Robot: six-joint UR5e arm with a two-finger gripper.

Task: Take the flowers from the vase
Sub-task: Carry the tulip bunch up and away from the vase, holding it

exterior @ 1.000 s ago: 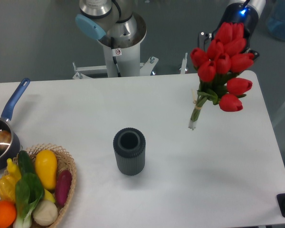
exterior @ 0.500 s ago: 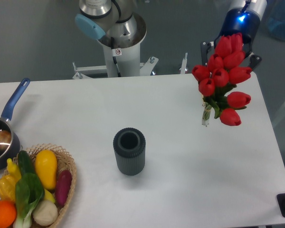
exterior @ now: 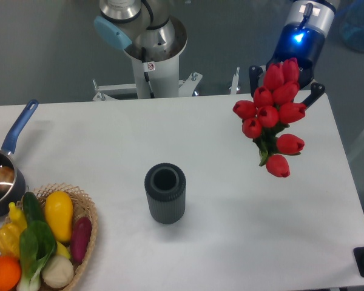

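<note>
The flowers [exterior: 272,114], a bunch of red tulip buds with green stems, hang in the air over the right side of the table, buds turned toward the camera. My gripper [exterior: 285,76] is behind and above them, its dark fingers [exterior: 255,76] on either side of the bunch, shut on it. The blue-lit wrist rises behind. The vase [exterior: 165,193], a dark grey ribbed cylinder, stands upright and empty at the table's middle, well left of the flowers.
A wicker basket [exterior: 88,221] of vegetables sits at the front left corner. A dark saucepan with a blue handle [exterior: 18,132] is at the left edge. The robot's base column [exterior: 151,57] stands behind the table.
The gripper has turned the bunch so the stems point away from the camera, and the buds have swung slightly down and left. The vase has not moved.
</note>
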